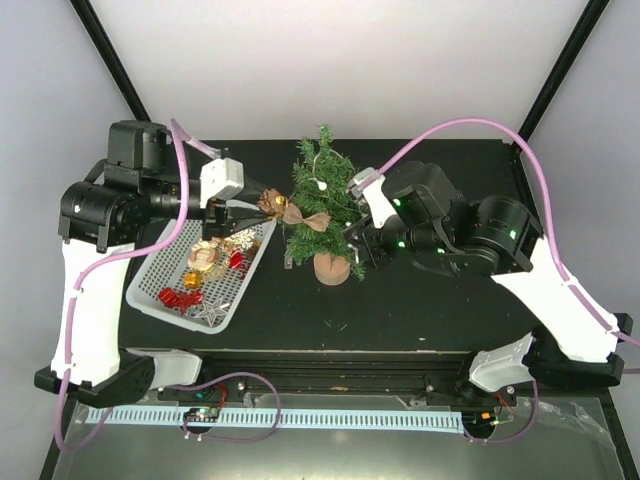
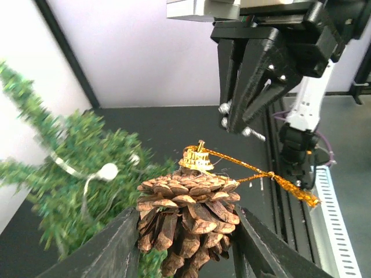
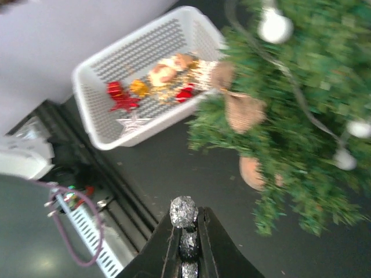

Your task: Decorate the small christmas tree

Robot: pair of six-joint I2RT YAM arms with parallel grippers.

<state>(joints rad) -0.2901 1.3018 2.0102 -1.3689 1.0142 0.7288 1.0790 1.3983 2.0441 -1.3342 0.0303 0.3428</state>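
Nearest us, our left claw [image 2: 188, 234] pinches a scaly brown pine cone [image 2: 185, 211] by its sides, leaving its glittery gold cord loop [image 2: 243, 165] free for hooking. Our right claw [image 3: 185, 217], pressed together on a glittery silver ornament, hovers beside the small christmas tree [image 1: 320, 205], which stands bushy and dark-green on the black table [image 1: 420, 310] between both arms. We judge the right claw is there to hang its ornament on the tree.
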